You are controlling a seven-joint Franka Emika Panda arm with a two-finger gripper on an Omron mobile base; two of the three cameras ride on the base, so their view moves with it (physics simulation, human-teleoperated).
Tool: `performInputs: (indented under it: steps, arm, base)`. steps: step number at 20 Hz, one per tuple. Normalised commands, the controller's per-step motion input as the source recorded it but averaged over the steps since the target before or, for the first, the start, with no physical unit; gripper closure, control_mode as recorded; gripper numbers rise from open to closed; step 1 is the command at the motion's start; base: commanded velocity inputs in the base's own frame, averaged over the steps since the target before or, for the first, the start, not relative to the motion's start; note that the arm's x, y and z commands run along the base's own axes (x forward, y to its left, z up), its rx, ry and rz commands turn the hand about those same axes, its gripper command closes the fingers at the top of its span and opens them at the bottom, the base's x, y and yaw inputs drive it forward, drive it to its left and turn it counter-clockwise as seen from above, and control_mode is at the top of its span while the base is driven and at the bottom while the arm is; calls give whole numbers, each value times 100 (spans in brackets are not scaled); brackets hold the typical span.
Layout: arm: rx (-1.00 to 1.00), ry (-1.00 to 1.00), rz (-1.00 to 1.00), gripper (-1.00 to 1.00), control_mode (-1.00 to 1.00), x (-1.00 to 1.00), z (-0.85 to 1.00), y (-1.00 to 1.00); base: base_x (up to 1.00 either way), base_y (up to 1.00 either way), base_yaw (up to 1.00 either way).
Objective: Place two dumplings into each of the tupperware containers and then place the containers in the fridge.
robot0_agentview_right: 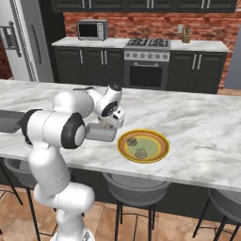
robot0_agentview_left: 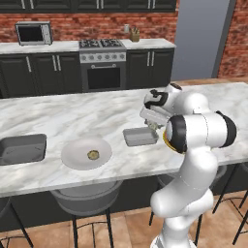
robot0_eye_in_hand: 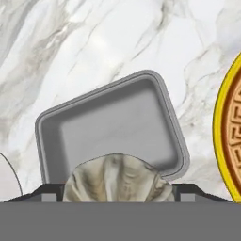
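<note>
My gripper (robot0_eye_in_hand: 117, 192) is shut on a dumpling (robot0_eye_in_hand: 116, 176), a pale tan-olive lump held between the two finger tips. It hangs just above the near edge of an empty grey tupperware container (robot0_eye_in_hand: 113, 120). That container (robot0_agentview_left: 140, 137) lies on the marble island with the gripper (robot0_agentview_left: 154, 126) over its right end. One dumpling (robot0_agentview_left: 93, 155) lies on the round white plate (robot0_agentview_left: 72, 156). Two dumplings (robot0_agentview_right: 132, 141) (robot0_agentview_right: 140, 153) lie on the yellow-rimmed plate (robot0_agentview_right: 160, 151), right of the container (robot0_agentview_right: 100, 134). The fridge (robot0_agentview_right: 23, 40) stands at the far left.
A second tupperware container sits on the island at the left. Bar stools (robot0_agentview_left: 87, 201) stand along the island's near edge. A stove (robot0_agentview_left: 101, 63) and a microwave (robot0_agentview_left: 33, 33) sit on the dark back counter.
</note>
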Motion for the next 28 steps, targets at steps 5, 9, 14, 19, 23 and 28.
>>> performInputs:
  steps: [5,9,14,19,23,28]
  arm:
    - [0,0,1,100,-100,21,-39,41]
    - [0,0,0,100,-100,34,-24,40]
    - [0,0,1,100,-100,28,-17,5]
    - [0,0,0,100,-100,21,-19,4]
    - [0,0,4,100,-100,38,-21,9]
    - [0,-2,2,100,-100,4,-16,0]
  base:
    - [0,0,0]
    - [0,0,0]
    - [0,0,0]
    - [0,0,0]
    - [0,0,0]
    - [0,0,0]
